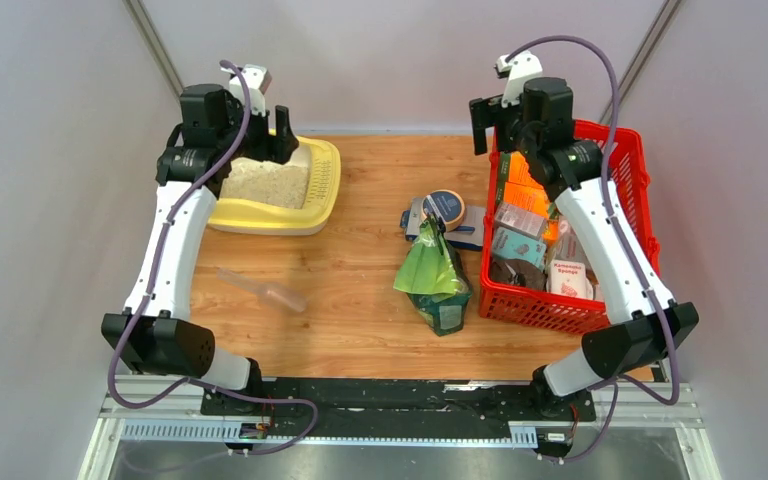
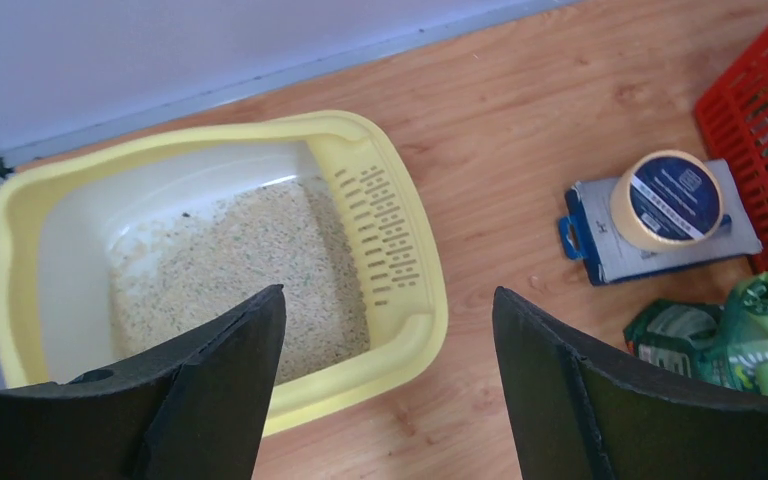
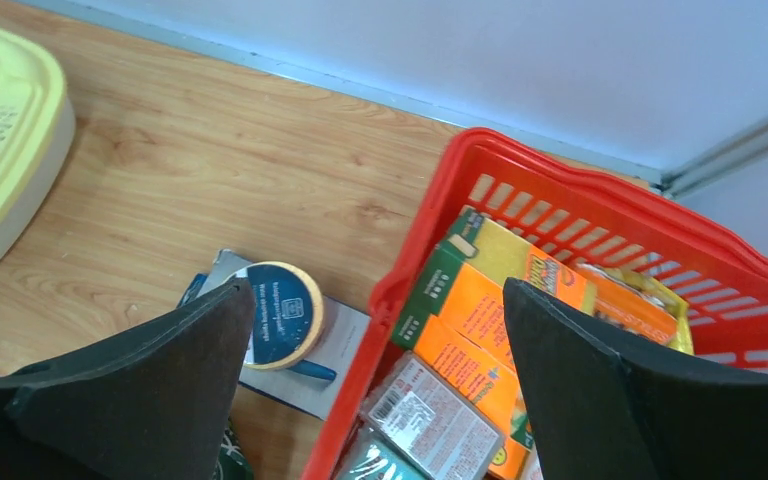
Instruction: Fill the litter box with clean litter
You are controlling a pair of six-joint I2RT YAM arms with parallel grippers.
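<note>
The pale yellow litter box (image 1: 326,180) sits at the table's far left. A layer of beige clean litter (image 1: 265,182) covers its floor (image 2: 230,265), and its slotted rim (image 2: 390,230) faces the table's middle. My left gripper (image 1: 282,132) hovers open over the box's right edge (image 2: 388,292), holding nothing. The green litter pouch (image 1: 431,272) lies crumpled mid-table; its corner (image 2: 755,335) shows in the left wrist view. My right gripper (image 1: 487,127) hangs open and empty above the red basket's left wall (image 3: 379,285).
The red basket (image 1: 628,160) at the right holds orange cartons (image 3: 480,310) and other packs. A tape roll (image 1: 446,207) rests on a grey-blue pack (image 2: 660,245) beside the basket. A clear plastic scoop (image 1: 260,289) lies on the wood at front left.
</note>
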